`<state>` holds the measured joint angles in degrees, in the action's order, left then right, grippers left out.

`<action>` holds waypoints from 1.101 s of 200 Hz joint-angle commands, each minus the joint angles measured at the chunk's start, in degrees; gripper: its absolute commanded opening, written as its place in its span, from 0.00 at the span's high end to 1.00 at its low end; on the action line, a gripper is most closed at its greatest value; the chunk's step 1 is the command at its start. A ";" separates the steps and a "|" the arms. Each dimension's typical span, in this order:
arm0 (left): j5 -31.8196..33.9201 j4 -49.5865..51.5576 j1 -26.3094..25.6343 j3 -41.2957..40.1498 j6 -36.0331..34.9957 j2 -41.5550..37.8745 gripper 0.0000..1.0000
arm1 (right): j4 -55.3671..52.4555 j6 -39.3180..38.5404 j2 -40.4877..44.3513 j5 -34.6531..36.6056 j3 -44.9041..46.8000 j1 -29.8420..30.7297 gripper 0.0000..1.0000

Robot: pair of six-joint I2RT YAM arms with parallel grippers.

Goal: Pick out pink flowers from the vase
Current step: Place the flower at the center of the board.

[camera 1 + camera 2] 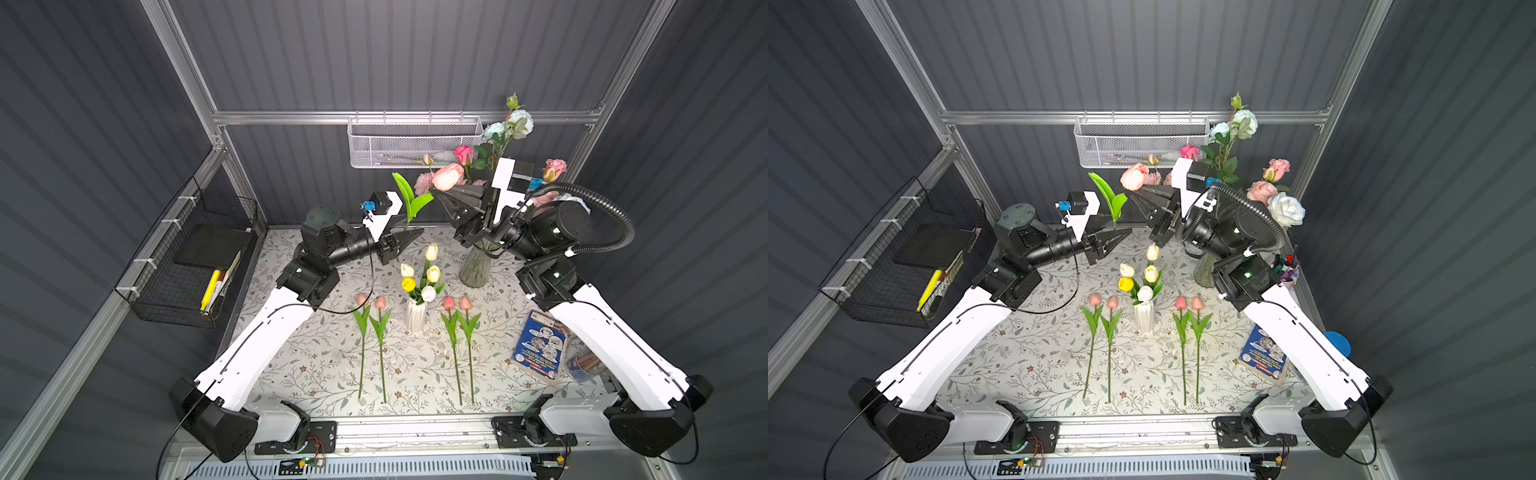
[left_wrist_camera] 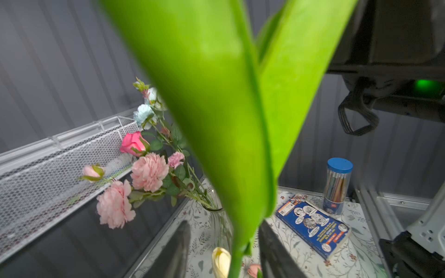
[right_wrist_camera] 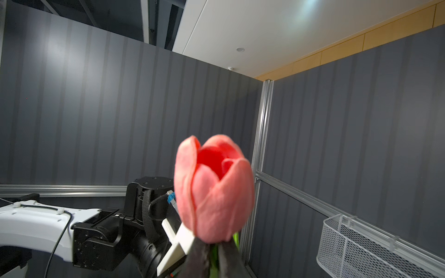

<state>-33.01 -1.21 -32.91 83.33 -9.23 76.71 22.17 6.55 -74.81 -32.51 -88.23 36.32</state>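
— Pink is the colour I'm after. Where are the pink flowers, nearest first?

— Four pink tulips (image 1: 449, 303) lie flat on the flowered surface (image 1: 316, 365), two on each side of a small white vase (image 1: 415, 316) holding yellow and cream tulips. Beyond that vase, a fifth tulip (image 3: 213, 190) is held in the air, clear of both vases.

— Who holds it?

— The right gripper (image 3: 214, 252) is clamped on the stem just under the bloom. The left gripper (image 1: 413, 235) sits lower on the same stem (image 2: 234, 262), below the two broad leaves (image 2: 216, 108). Its jaws stand on either side with a gap showing, so it is not gripping yet.

— So which step is this?

— It looks like a handover from right to left. I'd expect the left gripper to close on the stem and the right to let go before the tulip is laid beside the others.

— How are the arms posed?

— Both reach forward from the near corners. The left wrist lies level, pointing across towards the right arm. The right wrist is bent back towards the left, its gripper angled upwards.

— And farthest away?

— A glass vase (image 1: 476, 268) by the back wall, with a pink rose (image 1: 463, 153) and ruffled pink blooms (image 2: 149, 172) among its flowers.
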 commanded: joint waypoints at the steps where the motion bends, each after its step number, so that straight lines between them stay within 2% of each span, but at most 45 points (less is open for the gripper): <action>1: -1.60 -0.28 0.30 -1.02 1.19 -1.59 0.63 | 0.11 -1.39 1.11 0.91 -0.28 0.42 0.90; 25: -1.36 -1.52 0.39 -1.77 1.49 -2.90 0.75 | -0.54 -2.24 1.25 1.31 0.20 0.58 0.90; 32: -1.18 -1.85 0.39 -4.09 1.65 -3.21 0.78 | -0.55 -2.33 1.26 1.39 0.45 0.52 0.90; 55: -1.31 -1.93 0.64 -4.57 1.64 -3.25 1.00 | -0.46 -2.15 1.44 1.66 1.12 0.60 0.89; 62: -1.19 -1.91 0.73 -4.58 1.72 -3.23 1.00 | -0.38 -2.09 1.52 1.51 1.25 0.67 0.85; 69: -0.86 -1.94 0.90 -4.72 1.87 -3.15 1.00 | -0.13 -2.06 1.65 1.40 1.49 0.70 0.76; 82: 0.31 -2.31 1.61 -5.56 2.75 -3.51 1.00 | 0.41 -1.67 2.51 2.40 2.75 0.70 0.48; 87: 0.53 -2.87 2.14 -6.38 3.40 -3.93 1.00 | 0.33 -1.58 3.07 2.96 3.46 0.75 0.41; 101: 1.95 -5.37 4.09 -9.98 5.75 -6.17 1.00 | -0.18 -1.51 4.74 4.21 6.12 0.81 0.29; 120: 7.10 -6.87 5.98 -15.50 8.99 -9.91 1.00 | -0.96 -1.07 8.27 4.96 10.15 0.77 0.25; 134: 16.67 -3.75 6.01 -17.67 12.04 -12.41 1.00 | -1.88 -0.13 10.40 4.76 12.73 0.82 0.25; 159: 31.13 9.04 5.99 -18.04 17.25 -15.56 1.00 | -6.86 1.64 14.25 6.56 16.08 1.18 0.25; 169: 35.30 15.68 6.01 -17.71 19.58 -15.91 1.00 | -11.54 3.12 15.96 9.96 16.56 1.26 0.19; 171: 35.83 16.96 5.99 -17.73 20.06 -15.96 1.00 | -12.40 3.74 16.30 11.34 16.58 1.23 0.14; 173: 36.38 18.03 6.01 -17.80 20.44 -16.06 1.00 | -13.77 4.62 16.63 12.32 16.59 1.26 0.05; 176: 37.02 19.88 6.01 -18.00 20.94 -16.17 1.00 | -15.39 5.58 17.03 13.65 16.50 1.29 0.02; 185: 37.52 23.29 6.01 -19.65 22.50 -16.69 1.00 | -21.67 6.18 18.09 18.54 15.77 1.18 0.01; 199: 37.77 25.41 6.01 -24.49 25.45 -18.09 1.00 | -30.28 4.80 19.45 21.23 14.67 1.14 0.01; 220: 38.40 27.53 6.10 -30.70 30.07 -18.80 1.00 | -33.39 5.32 21.70 23.77 16.98 1.04 0.01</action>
<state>1.04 16.47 -26.87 58.76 13.26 58.13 -0.80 10.07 -55.20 -15.68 -72.23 37.39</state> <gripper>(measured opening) 0.065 0.989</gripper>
